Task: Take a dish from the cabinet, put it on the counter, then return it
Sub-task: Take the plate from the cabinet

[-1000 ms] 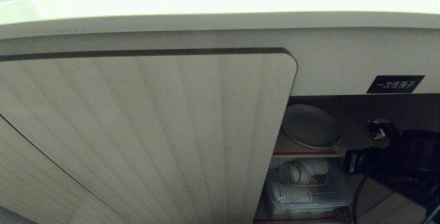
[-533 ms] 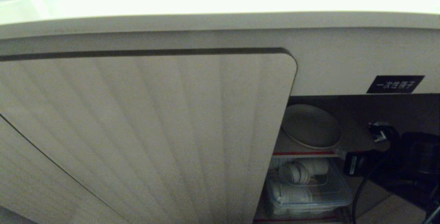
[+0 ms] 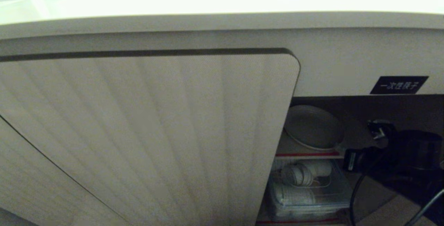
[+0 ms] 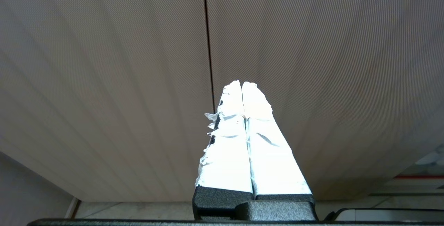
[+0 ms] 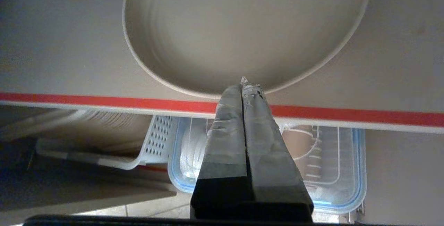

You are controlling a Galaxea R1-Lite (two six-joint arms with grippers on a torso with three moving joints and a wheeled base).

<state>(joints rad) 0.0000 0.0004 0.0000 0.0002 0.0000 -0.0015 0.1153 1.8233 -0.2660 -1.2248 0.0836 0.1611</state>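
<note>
The dish [image 3: 314, 127] is a plain round cream-white plate, shallow, with a low raised rim and a bare inside. It lies flat on the cabinet's [image 3: 149, 132] upper inner shelf [image 3: 307, 151], right of centre in the head view; its left edge is hidden behind the ribbed door, and its near rim sits just behind the red strip [image 5: 104, 100] along the shelf's front edge.

The right tool [image 5: 244, 83] has its two taped fingers pressed together, holding nothing. In the right wrist view, centre frame, the tips lie over the red strip and reach the dish's near rim; whether they touch it cannot be told. In the head view the right arm [image 3: 399, 156] shows dark at the lower right, in the cabinet's open side, with the black label [image 3: 399, 85] above it.

Bare shelf shows on either side of the dish. Below the shelf stand a clear blue-rimmed box [image 5: 329, 170] and a white perforated basket [image 5: 156, 139].

The left tool [image 4: 241, 85] is also pressed together, empty, before the closed ribbed door.

The glossy surface [image 3: 222, 3] runs across the top of the head view
</note>
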